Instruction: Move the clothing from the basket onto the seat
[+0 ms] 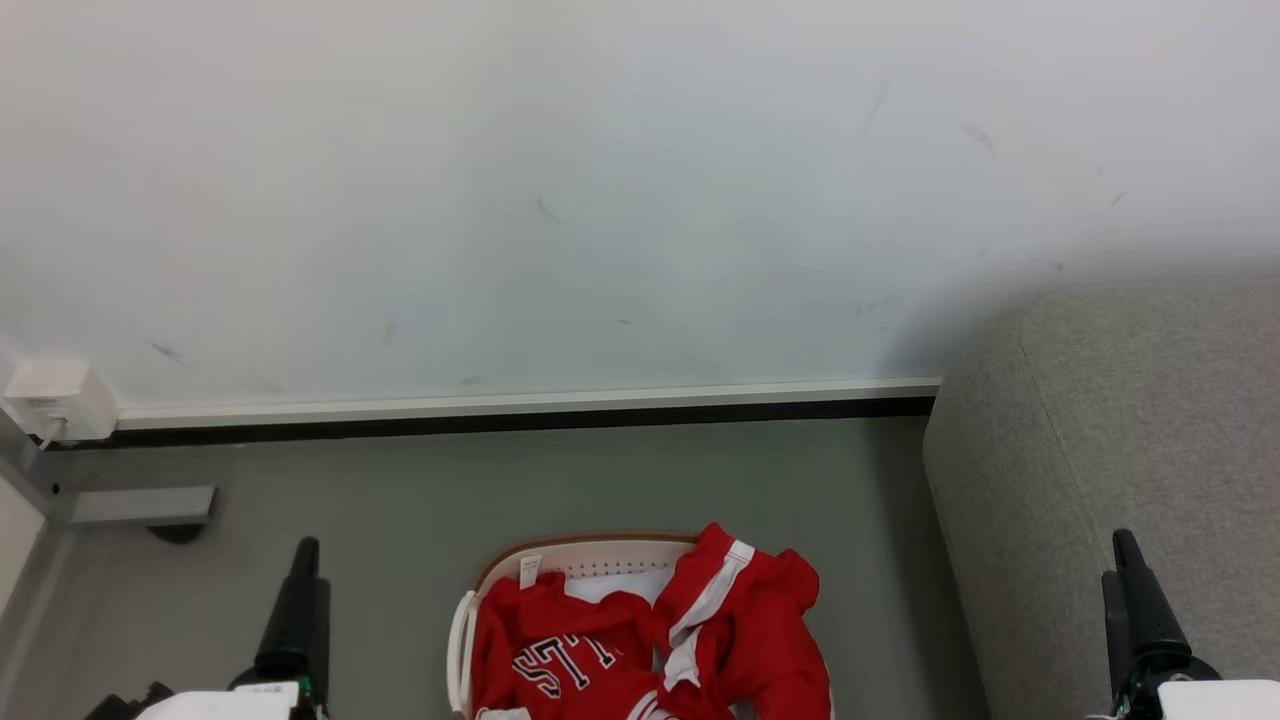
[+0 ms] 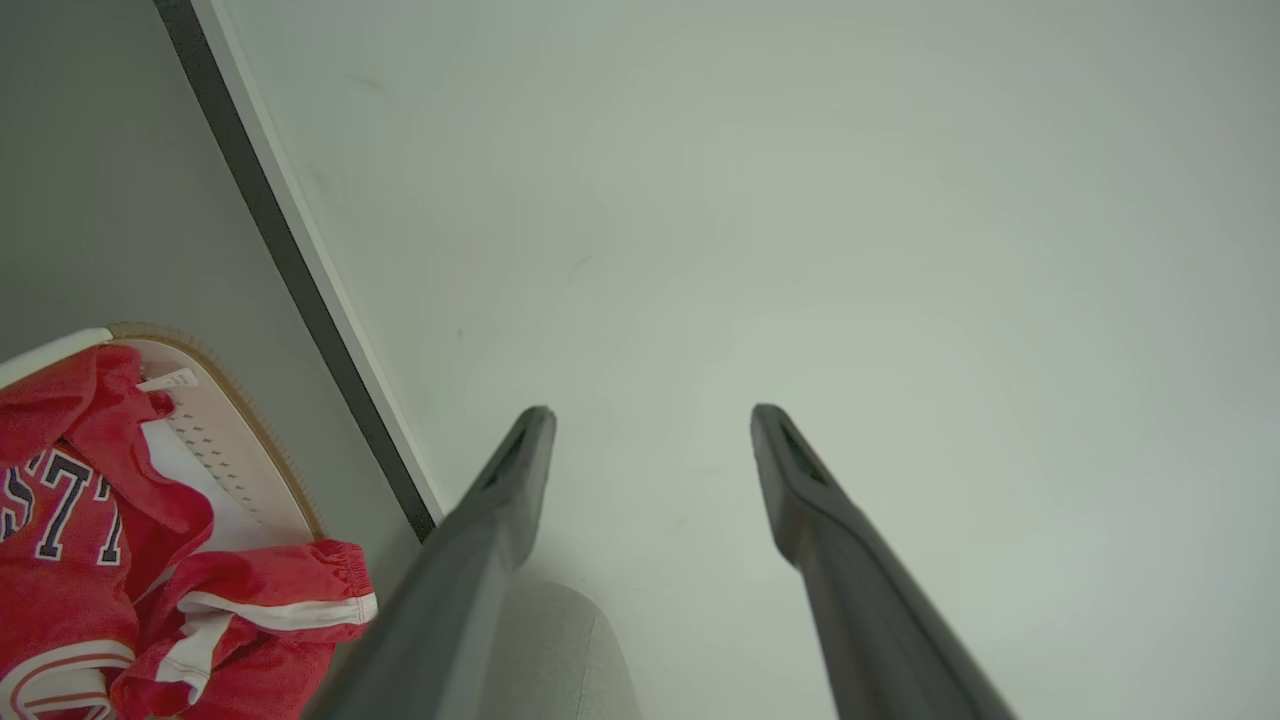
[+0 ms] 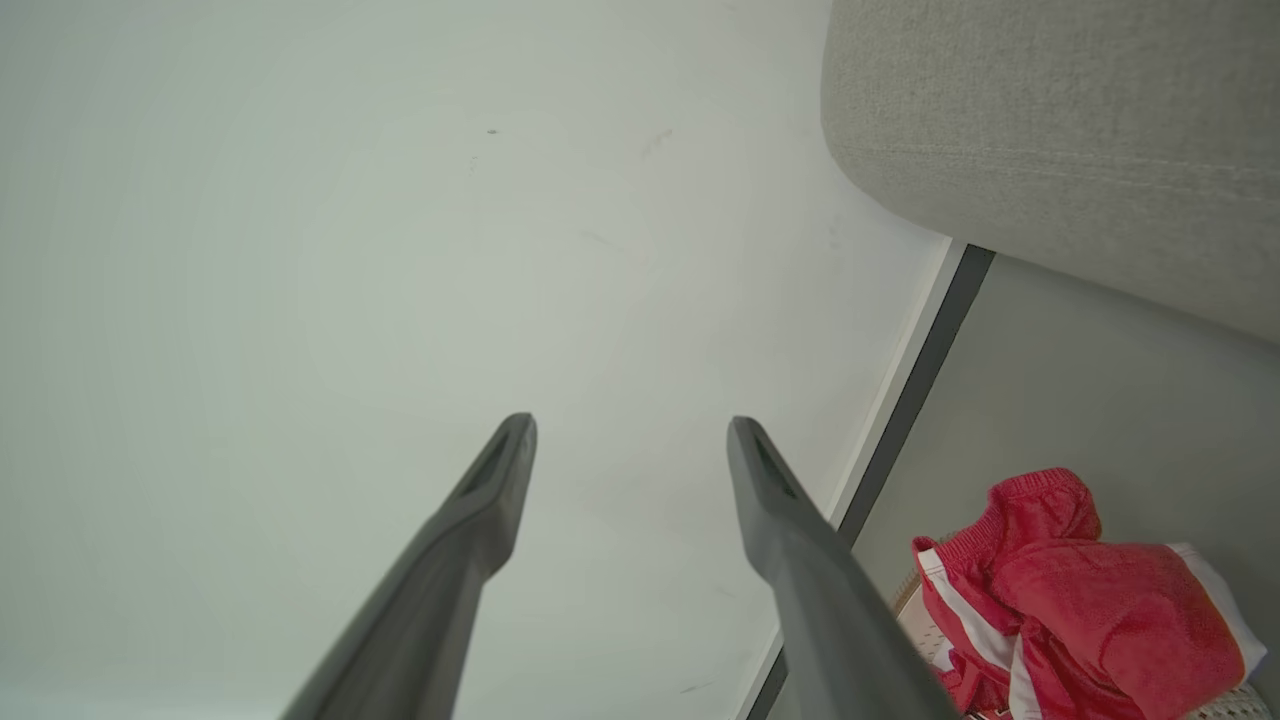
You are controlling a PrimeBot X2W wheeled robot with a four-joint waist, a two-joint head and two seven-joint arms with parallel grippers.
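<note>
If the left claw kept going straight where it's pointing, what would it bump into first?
Probably the white wall. The left claw points straight at it with nothing in between; the basket lies off to one side.

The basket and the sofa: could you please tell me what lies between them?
In the head view, a strip of bare grey floor separates the basket from the sofa; a red garment drapes over the basket's rim on that side.
</note>
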